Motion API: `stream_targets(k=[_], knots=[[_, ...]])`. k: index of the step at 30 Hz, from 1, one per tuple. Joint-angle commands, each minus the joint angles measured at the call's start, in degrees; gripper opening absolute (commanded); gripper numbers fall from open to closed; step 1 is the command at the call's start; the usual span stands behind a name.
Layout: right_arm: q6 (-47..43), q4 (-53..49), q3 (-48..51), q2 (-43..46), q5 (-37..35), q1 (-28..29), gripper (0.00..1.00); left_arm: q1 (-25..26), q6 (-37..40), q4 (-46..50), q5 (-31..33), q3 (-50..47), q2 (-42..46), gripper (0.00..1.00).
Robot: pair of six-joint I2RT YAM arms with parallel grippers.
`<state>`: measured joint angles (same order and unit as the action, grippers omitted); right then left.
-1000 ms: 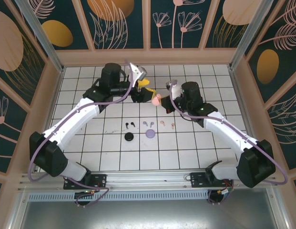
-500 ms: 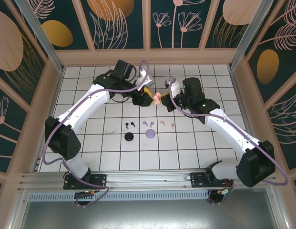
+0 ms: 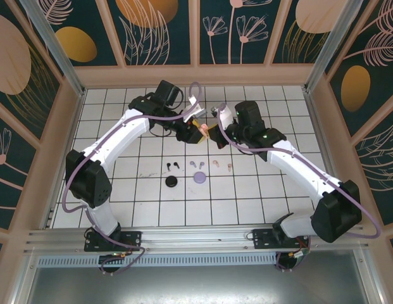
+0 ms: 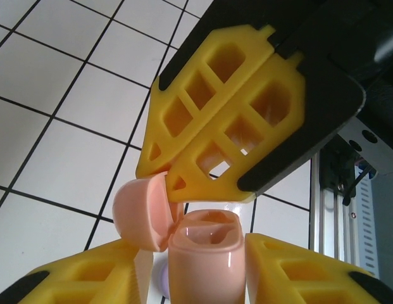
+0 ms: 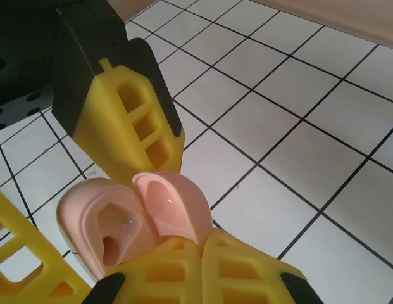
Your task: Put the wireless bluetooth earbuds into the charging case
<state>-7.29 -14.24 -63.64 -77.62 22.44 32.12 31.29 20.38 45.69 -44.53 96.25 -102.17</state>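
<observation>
Above far middle of white tiled counter (image 3: 247, 196), we see left fingers (image 4: 76, 278) clamped on pale pink round plastic charging case (image 4: 202, 253), right fingers (image 5: 247, 272) pinched narrow on its flipped-open lid (image 5: 168, 202). Pale pink stemmed earbuds (image 3: 221, 165) lie on counter nearer arm bases, beside lilac earbud pair (image 3: 197, 164) and black earbud pair (image 3: 171, 165).

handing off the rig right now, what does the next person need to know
Left gripper: shut on the pink case, held above the table.
Right gripper: shut, tips against the case's open lid.
On the table, in a row: black earbuds, lilac earbuds, pink earbuds. The black case and lilac case sit just nearer the bases.
Done: pink case lifted and opened, and its wells look empty.
Left: no pair is in a case yet.
</observation>
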Motion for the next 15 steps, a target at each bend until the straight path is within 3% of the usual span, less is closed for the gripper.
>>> stream_targets(k=[1, 8, 15], knots=[[-1.49, -0.79, -2.11, -0.69, 0.15, 0.84, 0.00, -0.09, 1.86, 0.98, -1.92, 1.88, -0.71, 0.40], [-1.41, -0.51, -2.06, -0.64, -0.02, 0.93, 0.00, -0.09, 1.77, 0.54, -2.66, 1.76, -1.07, 0.26], [-0.22, 0.29, -2.85, -0.68, -2.30, 0.30, 0.01, -0.13, 1.05, -1.49, -4.75, -0.12, -0.37, 0.00]])
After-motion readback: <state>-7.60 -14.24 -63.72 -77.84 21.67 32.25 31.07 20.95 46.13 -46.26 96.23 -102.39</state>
